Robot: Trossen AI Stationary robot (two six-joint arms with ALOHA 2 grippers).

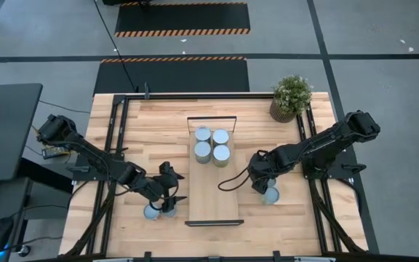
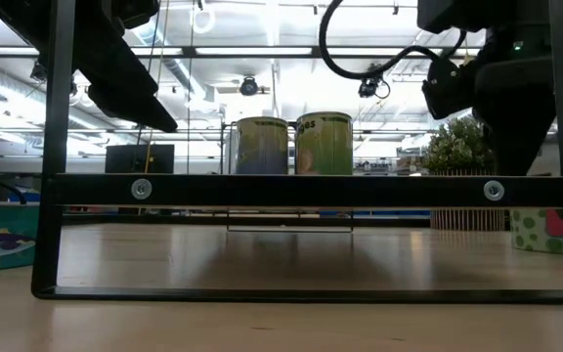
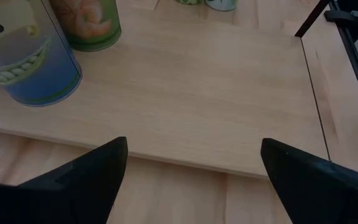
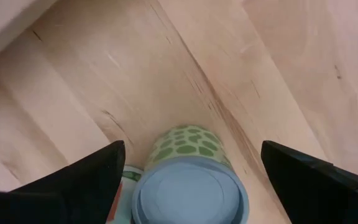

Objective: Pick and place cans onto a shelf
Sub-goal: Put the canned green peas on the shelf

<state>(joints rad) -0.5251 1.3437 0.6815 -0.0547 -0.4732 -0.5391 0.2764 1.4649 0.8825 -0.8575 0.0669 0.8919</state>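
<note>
The light wood shelf [image 1: 213, 191] lies along the table's middle, with several cans [image 1: 212, 145] standing upright on its far half; two of them show in the low view [image 2: 293, 145]. My left gripper [image 1: 174, 193] is open and empty by the shelf's near left edge, facing the shelf [image 3: 197, 81] and its cans [image 3: 33, 62]. Two more cans [image 1: 158, 211] stand on the table just near of it. My right gripper [image 1: 262, 183] is open above a can [image 4: 188, 183] standing on the table right of the shelf. Its fingers stand on either side of the can, apart from it.
A potted plant [image 1: 291, 97] stands at the table's far right corner. Black frame rails [image 1: 115, 138] run along the table's left and right sides. A black cable loop [image 1: 231, 182] hangs from my right arm over the shelf's right edge. The shelf's near half is bare.
</note>
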